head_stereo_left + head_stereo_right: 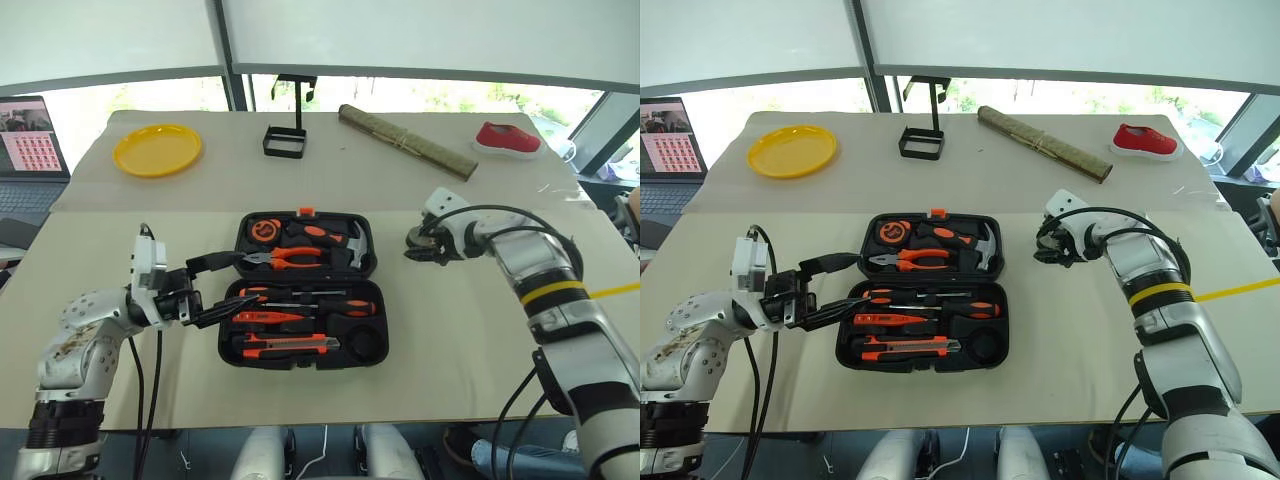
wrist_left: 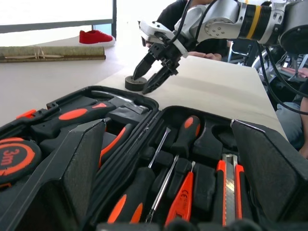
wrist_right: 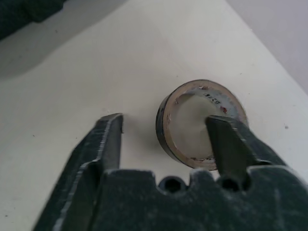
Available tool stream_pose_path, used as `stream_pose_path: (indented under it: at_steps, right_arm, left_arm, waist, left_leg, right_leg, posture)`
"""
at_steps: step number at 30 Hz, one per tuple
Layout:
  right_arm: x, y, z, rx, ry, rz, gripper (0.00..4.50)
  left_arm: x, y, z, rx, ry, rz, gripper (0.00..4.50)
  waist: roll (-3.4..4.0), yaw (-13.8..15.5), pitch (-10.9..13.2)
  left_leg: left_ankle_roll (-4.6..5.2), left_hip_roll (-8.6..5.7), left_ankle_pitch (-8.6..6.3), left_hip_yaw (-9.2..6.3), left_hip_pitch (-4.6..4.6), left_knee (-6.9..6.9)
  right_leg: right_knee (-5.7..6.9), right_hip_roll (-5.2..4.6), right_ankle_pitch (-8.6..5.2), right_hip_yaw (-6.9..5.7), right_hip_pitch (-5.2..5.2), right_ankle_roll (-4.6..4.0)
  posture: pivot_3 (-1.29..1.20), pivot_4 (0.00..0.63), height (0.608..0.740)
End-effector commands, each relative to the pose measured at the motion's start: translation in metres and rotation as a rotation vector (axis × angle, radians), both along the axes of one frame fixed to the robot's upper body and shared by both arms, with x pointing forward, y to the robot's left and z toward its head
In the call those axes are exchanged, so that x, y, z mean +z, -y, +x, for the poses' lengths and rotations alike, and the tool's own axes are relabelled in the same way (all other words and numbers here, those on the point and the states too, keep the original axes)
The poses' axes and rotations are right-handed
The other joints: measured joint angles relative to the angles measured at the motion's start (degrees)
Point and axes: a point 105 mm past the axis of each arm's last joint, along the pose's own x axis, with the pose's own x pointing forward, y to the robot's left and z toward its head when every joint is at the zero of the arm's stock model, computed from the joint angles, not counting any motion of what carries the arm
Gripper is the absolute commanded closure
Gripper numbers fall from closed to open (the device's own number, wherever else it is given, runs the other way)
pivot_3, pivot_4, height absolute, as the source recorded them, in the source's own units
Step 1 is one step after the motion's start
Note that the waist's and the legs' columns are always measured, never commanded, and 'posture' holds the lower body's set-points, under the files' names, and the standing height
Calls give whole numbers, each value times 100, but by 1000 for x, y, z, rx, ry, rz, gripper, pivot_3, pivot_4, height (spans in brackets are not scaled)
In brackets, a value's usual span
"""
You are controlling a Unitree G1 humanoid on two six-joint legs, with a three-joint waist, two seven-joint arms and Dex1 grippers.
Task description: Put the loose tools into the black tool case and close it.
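Risk: tape roll skidding off across the table or tipping, should the closing fingers catch its wall off-centre. Right gripper half spread: one finger inside the ring, one outside, seemingly not yet pinching. Roll flat, right of the open black tool case. Left gripper spread wide, empty, at the case's left edge.

Bright daylight, blown-out rear windows

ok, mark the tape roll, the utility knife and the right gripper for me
tape roll [image 3: 169, 132], right wrist view, outer dark wall.
utility knife [image 1: 285, 345], left eye view, middle of the handle, in the case.
right gripper [image 2: 151, 79], left wrist view, midway between its fingertips, at the roll.
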Motion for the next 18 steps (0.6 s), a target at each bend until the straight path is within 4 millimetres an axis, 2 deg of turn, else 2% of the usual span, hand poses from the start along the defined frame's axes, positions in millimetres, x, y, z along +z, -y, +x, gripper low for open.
stream_pose_path:
  at_steps: [1,6,8,10,13,18]
  right_arm:
    - [7,2,4,11,18,-11,2767]
    - [15,-3,5,64,60,34,4455]
    - [27,-17,-2,192,97,84,4455]
    - [46,-41,-25,379,80,176,4455]
    - [67,-75,-73,594,-19,292,4455]
    - [66,-114,-143,786,-190,354,4455]
  left_arm:
    - [7,-3,-2,2,50,14,0]
    - [3,-5,-9,-22,60,28,0]
    - [2,-5,-12,-39,78,40,0]
    - [-2,-6,-19,-78,91,84,0]
    - [-12,-8,-30,-159,102,176,0]
    - [-22,-14,-38,-194,120,236,0]
  waist:
    - [0,-9,0]
    - [1,-7,0]
    - [2,-9,1]
    - [2,-9,1]
    - [9,-11,6]
    - [10,1,7]
  left_leg:
    - [0,0,0,0,0,2]
    - [-2,0,1,0,5,5]
    - [-2,0,1,0,5,5]
    - [-2,1,1,0,5,4]
    - [-2,6,1,-2,3,4]
    - [-1,7,-1,-9,8,3]
  right_leg:
    - [0,0,0,0,0,0]
    - [0,-1,0,2,0,-1]
    - [-1,-1,0,2,0,-1]
    - [0,0,0,2,-2,-1]
    - [10,1,1,1,-4,-2]
    - [-4,-9,2,-6,-1,-5]
  posture:
    - [0,150,740]
    - [0,150,740]
    - [0,150,740]
    - [0,150,740]
    - [0,150,740]
    - [0,150,740]
